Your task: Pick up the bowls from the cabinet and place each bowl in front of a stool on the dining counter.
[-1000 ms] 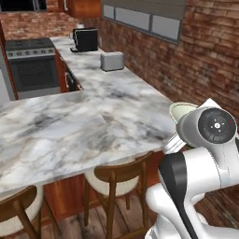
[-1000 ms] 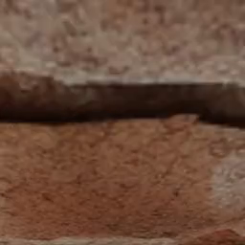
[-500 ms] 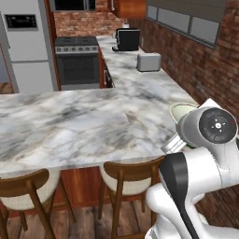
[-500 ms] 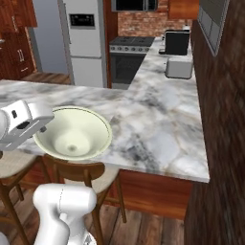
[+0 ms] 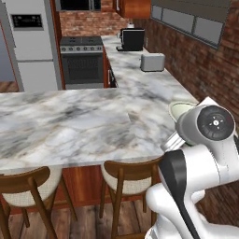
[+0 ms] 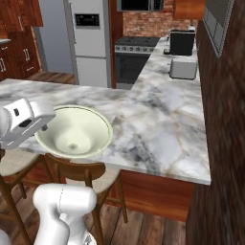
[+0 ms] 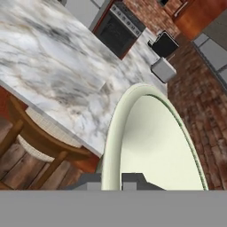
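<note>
Bowl (image 6: 74, 131) in pincer (image 7: 120, 179), mouth up, over counter (image 6: 158, 134) edge.

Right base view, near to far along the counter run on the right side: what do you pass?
bowl held over the dining counter → toaster → coffee machine
</note>
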Motion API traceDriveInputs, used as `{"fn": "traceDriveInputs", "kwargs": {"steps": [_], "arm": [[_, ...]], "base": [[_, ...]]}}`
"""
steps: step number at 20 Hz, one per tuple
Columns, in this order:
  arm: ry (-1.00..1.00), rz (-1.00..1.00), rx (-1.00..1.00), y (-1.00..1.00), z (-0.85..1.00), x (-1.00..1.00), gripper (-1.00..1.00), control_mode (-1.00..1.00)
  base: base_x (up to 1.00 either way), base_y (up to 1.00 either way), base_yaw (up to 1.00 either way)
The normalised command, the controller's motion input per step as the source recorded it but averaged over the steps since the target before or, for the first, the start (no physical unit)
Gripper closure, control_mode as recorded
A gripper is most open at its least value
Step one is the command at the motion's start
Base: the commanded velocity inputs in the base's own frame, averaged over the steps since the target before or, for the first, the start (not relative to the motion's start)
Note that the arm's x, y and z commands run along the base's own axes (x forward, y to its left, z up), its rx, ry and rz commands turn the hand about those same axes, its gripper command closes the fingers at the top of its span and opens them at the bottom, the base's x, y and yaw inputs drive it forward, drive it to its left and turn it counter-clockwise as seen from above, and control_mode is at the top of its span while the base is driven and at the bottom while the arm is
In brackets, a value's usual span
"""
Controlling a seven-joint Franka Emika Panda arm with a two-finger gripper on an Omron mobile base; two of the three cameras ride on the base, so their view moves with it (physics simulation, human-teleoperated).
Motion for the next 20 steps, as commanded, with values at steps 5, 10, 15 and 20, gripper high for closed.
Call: {"fn": "traceDriveInputs", "kwargs": {"steps": [5,10,15,20], "arm": [[0.00,0.01,0.00,0.26,-0.14,0.47,1.00,-1.00],[0.00,0.02,0.00,0.33,-0.21,0.62,1.00,-1.00],[0.00,0.13,0.00,0.01,-0.19,0.59,1.00,-1.00],[0.02,0.14,0.00,0.00,-0.29,0.64,1.00,-1.00]], "base": [[0.00,0.00,0.00],[0.00,0.00,0.00],[0.00,0.00,0.00],[0.00,0.00,0.00]]}}
